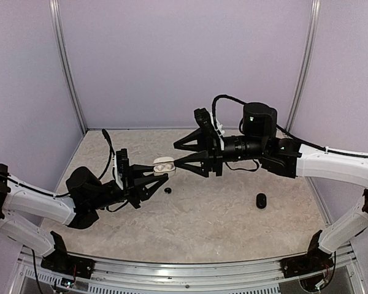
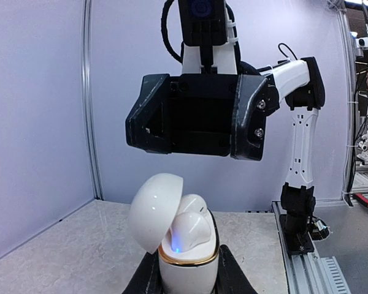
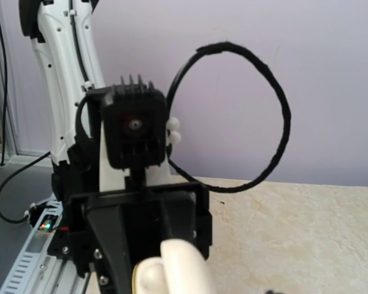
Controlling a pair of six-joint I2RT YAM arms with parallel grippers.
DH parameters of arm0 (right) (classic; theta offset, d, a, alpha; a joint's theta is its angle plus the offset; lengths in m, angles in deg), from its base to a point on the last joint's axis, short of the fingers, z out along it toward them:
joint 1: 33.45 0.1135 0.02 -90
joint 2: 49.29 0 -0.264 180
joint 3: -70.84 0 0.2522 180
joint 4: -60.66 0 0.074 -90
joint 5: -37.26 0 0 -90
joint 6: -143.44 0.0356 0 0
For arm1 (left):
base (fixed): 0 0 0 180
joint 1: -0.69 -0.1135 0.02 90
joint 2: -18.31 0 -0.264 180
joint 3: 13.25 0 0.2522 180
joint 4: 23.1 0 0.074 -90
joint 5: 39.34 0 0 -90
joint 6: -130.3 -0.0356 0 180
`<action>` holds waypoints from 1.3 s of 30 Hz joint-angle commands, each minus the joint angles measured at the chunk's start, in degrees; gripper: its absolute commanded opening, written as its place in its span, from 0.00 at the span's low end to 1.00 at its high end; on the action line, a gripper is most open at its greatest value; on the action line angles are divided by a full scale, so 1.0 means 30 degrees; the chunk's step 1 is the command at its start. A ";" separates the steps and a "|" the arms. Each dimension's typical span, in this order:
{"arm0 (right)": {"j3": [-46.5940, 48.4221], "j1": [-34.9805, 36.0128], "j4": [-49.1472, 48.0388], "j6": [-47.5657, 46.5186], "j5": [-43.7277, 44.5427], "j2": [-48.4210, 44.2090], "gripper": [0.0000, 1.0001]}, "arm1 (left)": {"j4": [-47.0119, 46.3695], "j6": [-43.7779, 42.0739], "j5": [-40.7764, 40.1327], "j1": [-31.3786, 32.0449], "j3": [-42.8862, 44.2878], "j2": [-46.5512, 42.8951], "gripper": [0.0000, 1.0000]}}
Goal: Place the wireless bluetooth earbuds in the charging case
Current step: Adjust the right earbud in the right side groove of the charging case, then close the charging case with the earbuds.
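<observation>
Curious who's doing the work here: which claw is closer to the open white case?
Left. The left gripper is clamped on the lower half of the white case. The right gripper hangs open just beyond its open top, with a gap between them.

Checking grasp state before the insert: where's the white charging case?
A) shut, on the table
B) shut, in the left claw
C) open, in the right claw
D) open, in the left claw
D: the left wrist view shows the white charging case upright in the left claw, with its lid swung open.
</observation>
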 commanded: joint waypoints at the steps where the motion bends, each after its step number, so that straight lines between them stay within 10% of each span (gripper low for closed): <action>1: 0.0250 -0.0198 0.0626 -0.0503 -0.0231 0.0098 0.56 | -0.0122 0.0057 0.0239 -0.0089 -0.0052 -0.0286 0.06; 25: 0.0645 -0.0105 0.1836 -0.1067 -0.2867 0.1419 0.46 | -0.0009 0.1105 -0.0072 -0.0556 0.0080 -0.0221 0.06; 39: -0.1275 -0.0033 0.0847 -0.3676 0.3351 -0.1148 0.52 | 0.2133 0.2027 -0.0416 -0.0744 0.0628 -0.0778 0.07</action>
